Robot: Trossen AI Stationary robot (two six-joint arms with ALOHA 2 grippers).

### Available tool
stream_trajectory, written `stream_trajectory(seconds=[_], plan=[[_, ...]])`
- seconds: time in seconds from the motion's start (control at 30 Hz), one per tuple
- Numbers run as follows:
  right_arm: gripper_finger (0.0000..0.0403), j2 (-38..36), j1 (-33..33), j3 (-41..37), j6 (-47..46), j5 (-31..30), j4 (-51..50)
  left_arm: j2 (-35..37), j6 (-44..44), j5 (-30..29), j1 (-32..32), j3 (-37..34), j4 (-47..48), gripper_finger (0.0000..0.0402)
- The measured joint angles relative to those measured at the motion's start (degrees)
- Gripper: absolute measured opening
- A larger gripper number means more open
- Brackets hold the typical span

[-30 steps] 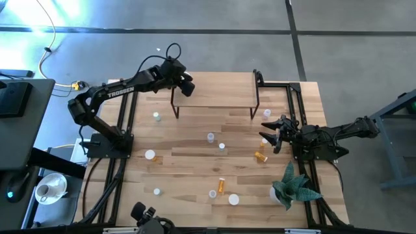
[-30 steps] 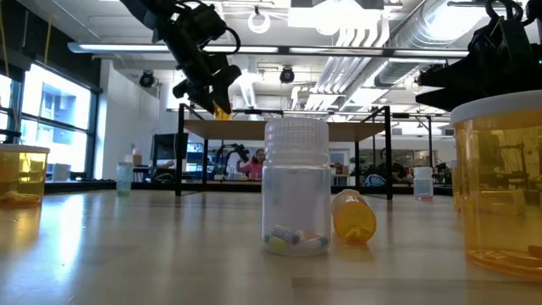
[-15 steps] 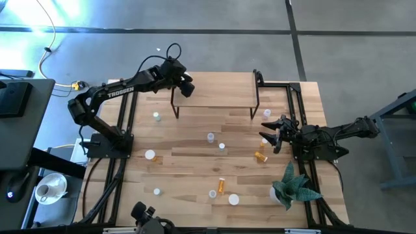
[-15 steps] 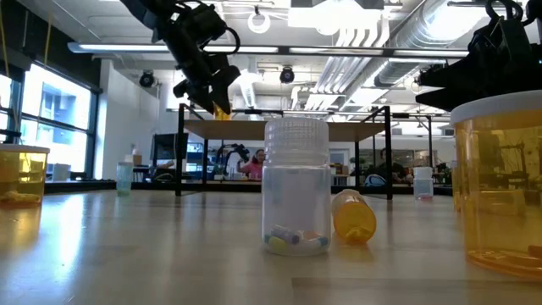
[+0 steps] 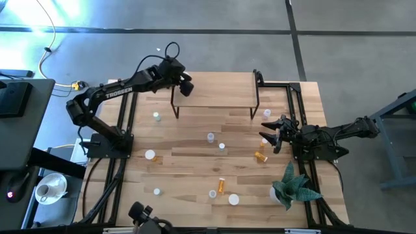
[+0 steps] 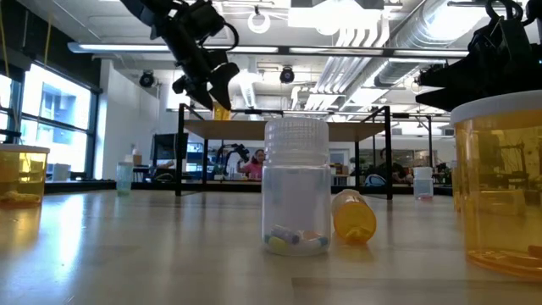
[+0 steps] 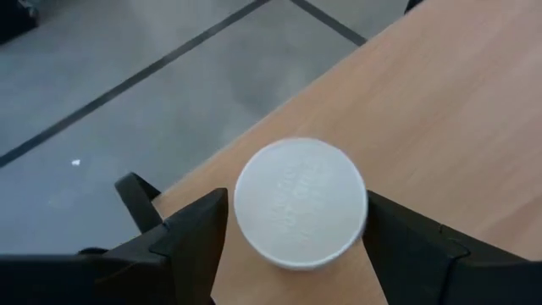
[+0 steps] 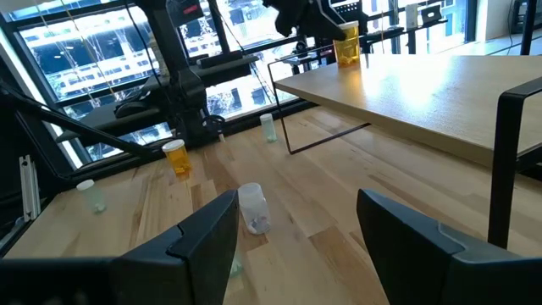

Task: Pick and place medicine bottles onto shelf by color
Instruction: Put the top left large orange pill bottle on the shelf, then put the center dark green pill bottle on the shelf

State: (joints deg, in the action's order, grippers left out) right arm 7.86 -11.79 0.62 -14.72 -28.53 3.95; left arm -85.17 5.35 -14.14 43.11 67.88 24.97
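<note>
From above, the left gripper point(image 5: 184, 85) hangs over the left end of the shelf point(image 5: 218, 97), while the right gripper point(image 5: 272, 132) waits with fingers spread wide near the table's right edge, other bottles scattered across the table point(image 5: 188, 162). The low view shows the left gripper opened around an orange bottle point(image 6: 221, 110) standing on the shelf top. In the left wrist view, that bottle's white cap point(image 7: 300, 203) sits between the fingers.
</note>
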Motion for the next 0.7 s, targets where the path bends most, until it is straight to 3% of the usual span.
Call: stream_trajectory(seconds=[0.3, 0.7], plan=[[0.0232, 0.02, 0.0, -0.01, 0.0, 0.0, 0.0, 7.06, -0.01, 0.96, -0.04, 0.02, -0.93, 0.025], [0.0232, 0.01, 0.0, 0.0, 0.0, 0.0, 0.0, 18.9, -2.89, 22.59, -2.64, -0.9, 3.02, 0.025]])
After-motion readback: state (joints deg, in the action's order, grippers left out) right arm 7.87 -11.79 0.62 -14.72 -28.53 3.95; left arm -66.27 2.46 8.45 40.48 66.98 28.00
